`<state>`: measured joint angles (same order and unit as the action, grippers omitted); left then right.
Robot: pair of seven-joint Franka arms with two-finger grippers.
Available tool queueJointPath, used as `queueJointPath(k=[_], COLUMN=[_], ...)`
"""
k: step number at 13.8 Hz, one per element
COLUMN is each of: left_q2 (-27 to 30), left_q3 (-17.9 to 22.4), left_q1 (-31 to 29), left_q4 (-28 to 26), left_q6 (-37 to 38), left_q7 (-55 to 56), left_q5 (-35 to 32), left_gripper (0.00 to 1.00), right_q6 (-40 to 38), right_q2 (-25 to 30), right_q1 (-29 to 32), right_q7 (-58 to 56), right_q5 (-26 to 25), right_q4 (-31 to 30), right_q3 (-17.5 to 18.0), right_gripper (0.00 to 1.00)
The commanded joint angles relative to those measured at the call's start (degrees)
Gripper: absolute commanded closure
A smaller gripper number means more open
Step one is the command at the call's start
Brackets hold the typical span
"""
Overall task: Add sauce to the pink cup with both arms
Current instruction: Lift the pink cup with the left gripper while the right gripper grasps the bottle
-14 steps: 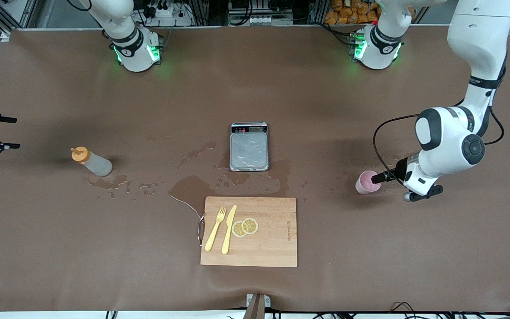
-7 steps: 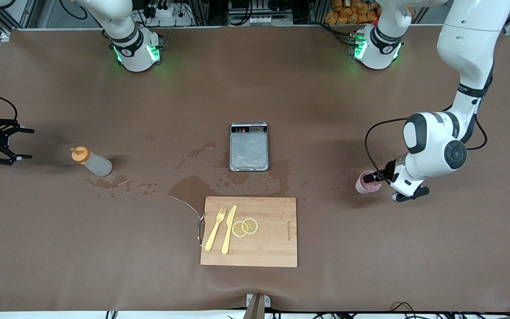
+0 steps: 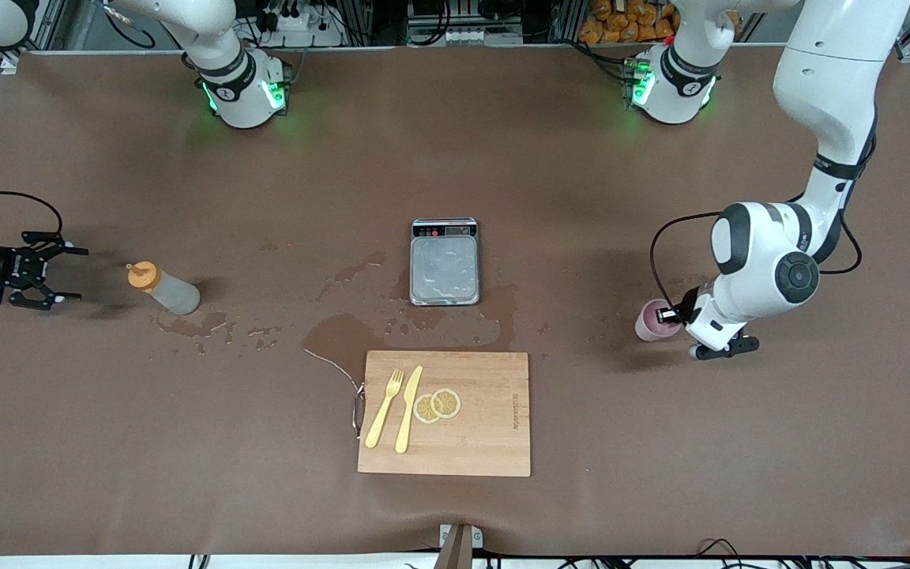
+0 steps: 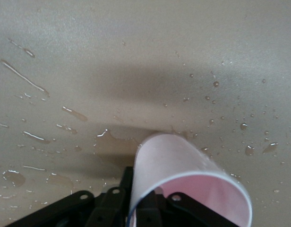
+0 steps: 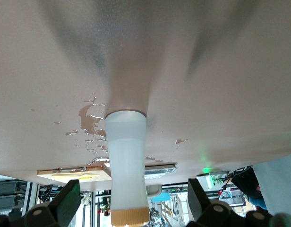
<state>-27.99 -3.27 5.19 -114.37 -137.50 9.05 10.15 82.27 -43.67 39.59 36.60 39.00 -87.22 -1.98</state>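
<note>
Pink plastic fills the lower middle of my left wrist view: the pink cup (image 3: 655, 322) stands toward my left arm's end of the table, and my left gripper (image 3: 667, 315) is pinched onto its rim, one finger inside against the wall and one outside. I see the cup's pale pink inside wall, but not whether anything lies at its bottom. The sauce bottle (image 3: 164, 289), translucent greyish-white with an orange nozzle cap (image 3: 141, 275), stands on the table toward my right arm's end, and a whitish fill shows through its body in my right wrist view. My right gripper (image 3: 68, 274) is low over the table just beside the bottle, fingers spread wide and apart from it. Mid-table sits a small kitchen scale (image 3: 445, 261) with a wet grey plate; its display and buttons are too small to read. Nearer the front camera lies a wooden cutting board (image 3: 486, 427) bearing a yellow fork (image 3: 385, 408), a yellow knife (image 3: 408, 408) and two lemon slices (image 3: 437, 405); a printed mark runs along it, unreadable. The brown table cover (image 3: 660, 474) is splashed with puddles (image 3: 344, 336) and droplets. Shelving and cables line the table edge by my bases.
</note>
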Motion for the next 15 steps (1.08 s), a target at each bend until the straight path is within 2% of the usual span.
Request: queueJointPath(k=[1,3,8,13,15], left_q2=[1.36,2.67,3.82,3.82,3.74], left_q3=[0.20,-0.07,-0.33,-0.42,-0.77], left_q1=[1.40,1.57,4.38,9.39,11.85], left_q4=[0.46,1.69,8.18,14.34,15.48], left_q6=[0.04,0.47,8.90,16.20,16.74], left_q7=[0.70,3.23,13.25,25.72,31.17], left_q5=[-2.68,-2.77,-2.77,-2.68,-2.33], left_gripper=[1.00,1.00,1.00,1.00,1.00], right_q6=[-0.79,-0.79,-1.05,-1.41,-2.28], right_q2=[-4.40,-6.51,-9.77,-10.30,-10.65], right_q1=[0.58,0.32,-1.44,-3.02,-3.90], right_q7=[1.37,1.02,-0.21,-1.53,-2.50], right_q5=[3.70,5.99,10.82,11.36,11.27], right_q4=[3.72,3.81,3.81,3.20,2.93], right_q3=[0.83,0.92,1.01,1.01,1.10], right_gripper=[0.00,0.00,0.00,0.00,0.00])
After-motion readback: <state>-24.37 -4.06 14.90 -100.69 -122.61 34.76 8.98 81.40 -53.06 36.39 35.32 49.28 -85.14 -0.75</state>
